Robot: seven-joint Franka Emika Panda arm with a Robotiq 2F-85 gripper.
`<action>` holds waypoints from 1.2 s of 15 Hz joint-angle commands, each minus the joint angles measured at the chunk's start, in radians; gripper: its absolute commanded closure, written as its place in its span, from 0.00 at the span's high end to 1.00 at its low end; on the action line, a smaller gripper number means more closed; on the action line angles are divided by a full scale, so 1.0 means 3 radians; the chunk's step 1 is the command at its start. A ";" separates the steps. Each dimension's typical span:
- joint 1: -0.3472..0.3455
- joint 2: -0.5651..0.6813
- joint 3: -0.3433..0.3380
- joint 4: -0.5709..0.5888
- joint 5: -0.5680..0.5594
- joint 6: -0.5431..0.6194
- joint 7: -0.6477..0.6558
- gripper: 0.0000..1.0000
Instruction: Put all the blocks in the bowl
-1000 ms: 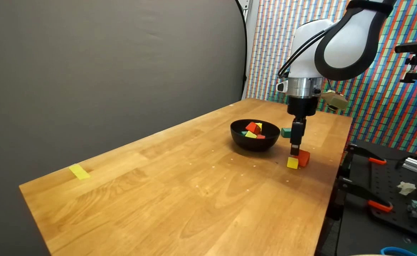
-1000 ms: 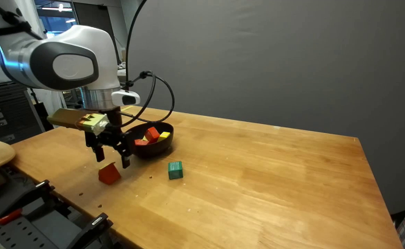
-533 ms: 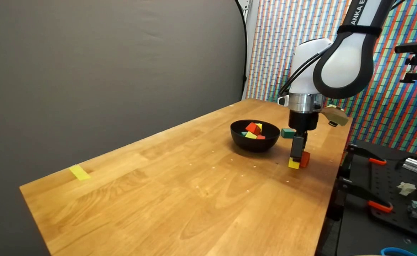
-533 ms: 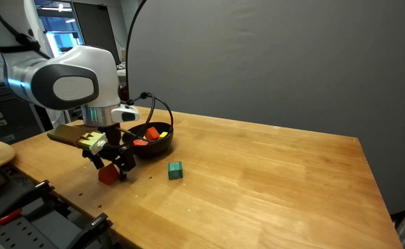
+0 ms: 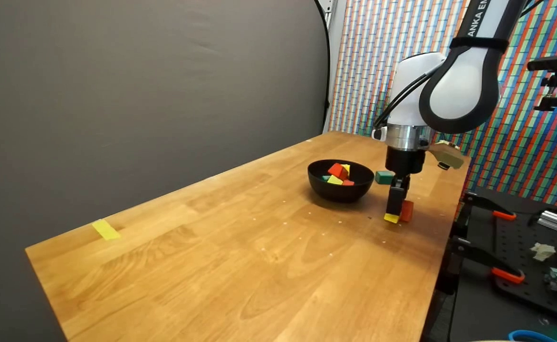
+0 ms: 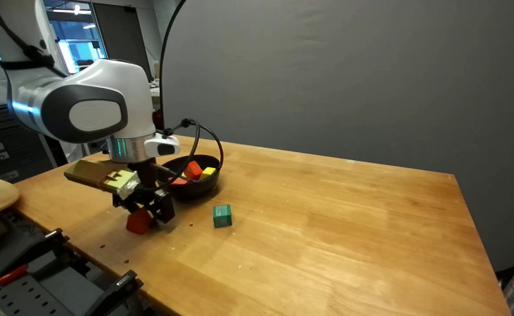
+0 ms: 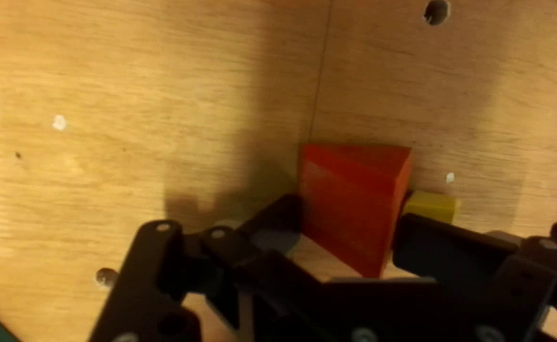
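Gripper [image 7: 350, 225] closing on the red block [image 7: 345, 213], fingers [image 7: 440, 247] on both its sides, not yet gripping
In an exterior view, left to right: yellow strip [image 5: 106, 230] on the table [image 5: 240, 266], well apart from the rest; black bowl [image 5: 340, 194] with red, yellow and green blocks [image 5: 338, 171] inside; green block [image 5: 384, 177] near the bowl; yellow block [image 5: 391, 218] partly hidden behind a finger, outside the grip; red block just right of it, down at table level between the fingers

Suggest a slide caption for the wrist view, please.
Gripper straddling a red block, a yellow block partly hidden beside it, wooden table below.
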 commanded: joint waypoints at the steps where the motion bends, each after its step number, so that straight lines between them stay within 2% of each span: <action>1: -0.0011 0.0063 0.0009 0.0000 -0.0131 0.0181 0.0093 0.24; 2: 0.0013 0.0040 -0.0005 0.0001 -0.0155 0.0203 0.0112 0.27; 4: -0.0002 0.0011 0.0039 0.0004 -0.0177 0.0289 0.0111 0.28; 6: -0.0041 -0.0046 0.0106 0.0003 -0.0174 0.0359 0.0090 0.26; 8: -0.0055 -0.0135 0.0146 0.0006 -0.0183 0.0401 0.0083 0.20; 9: -0.0107 -0.0168 0.0230 0.0012 -0.0159 0.0407 0.0056 0.26; 10: -0.0128 -0.0196 0.0282 0.0024 -0.0156 0.0407 0.0054 0.26; 13: -0.0308 -0.0257 0.0567 0.0054 -0.0104 0.0485 0.0029 0.29; 17: -0.0781 -0.0214 0.1144 0.0048 -0.0019 0.0639 -0.0021 0.28; 18: -0.0919 -0.0193 0.1319 0.0049 0.0107 0.0660 -0.0135 0.29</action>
